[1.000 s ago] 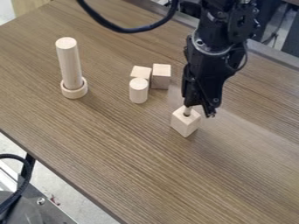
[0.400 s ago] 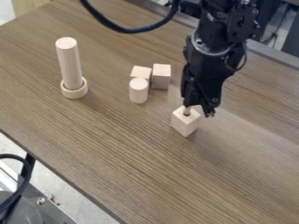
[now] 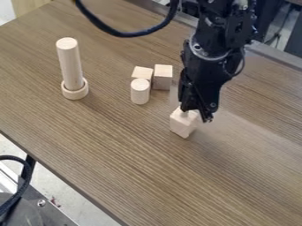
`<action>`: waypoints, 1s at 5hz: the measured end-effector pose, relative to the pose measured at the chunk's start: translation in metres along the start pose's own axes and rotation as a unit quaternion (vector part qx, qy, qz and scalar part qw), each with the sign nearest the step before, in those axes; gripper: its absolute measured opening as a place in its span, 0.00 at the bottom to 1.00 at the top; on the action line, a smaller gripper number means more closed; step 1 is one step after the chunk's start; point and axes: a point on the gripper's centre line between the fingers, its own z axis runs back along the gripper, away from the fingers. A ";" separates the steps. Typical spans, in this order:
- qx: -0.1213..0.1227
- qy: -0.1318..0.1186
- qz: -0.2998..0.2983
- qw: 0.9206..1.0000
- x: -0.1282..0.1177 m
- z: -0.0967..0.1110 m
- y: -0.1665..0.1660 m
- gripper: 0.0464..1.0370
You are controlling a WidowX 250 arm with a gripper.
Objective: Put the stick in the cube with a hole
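Currently, I have the gripper (image 3: 196,115) low over the table (image 3: 118,154), right of centre in the camera view, directly above the cube with a hole (image 3: 182,124). I cannot tell whether the gripper is open or closed. The stick (image 3: 184,114) is at the lower end of the gripper, and only a short pale length of it can be seen. This visible length meets the top face of the cube. The hole itself is hidden, so I cannot confirm how deeply the stick is seated. The cube rests on the table, with one upright edge turned toward the camera.

Left of the gripper, near the middle of the upper part of the view, I have a short cylinder (image 3: 140,93) standing upright. Two plain blocks, one left (image 3: 141,71) and one right (image 3: 163,78), are set side by side just behind it. Further left, well apart from these parts, a tall peg (image 3: 70,66) stands upright in a round ring (image 3: 75,94). A dark cable (image 3: 126,33) loops across the top of the view beside the arm.
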 end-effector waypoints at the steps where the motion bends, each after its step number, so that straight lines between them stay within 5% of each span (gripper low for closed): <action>1: 0.002 -0.005 -0.002 1.000 0.000 0.003 -0.002 0.06; 2: -0.005 -0.017 0.000 1.000 -0.001 0.003 -0.007 0.09; 3: -0.004 -0.006 0.009 1.000 -0.004 0.004 -0.006 0.30; 5: -0.001 -0.017 0.002 1.000 -0.001 0.019 -0.009 0.90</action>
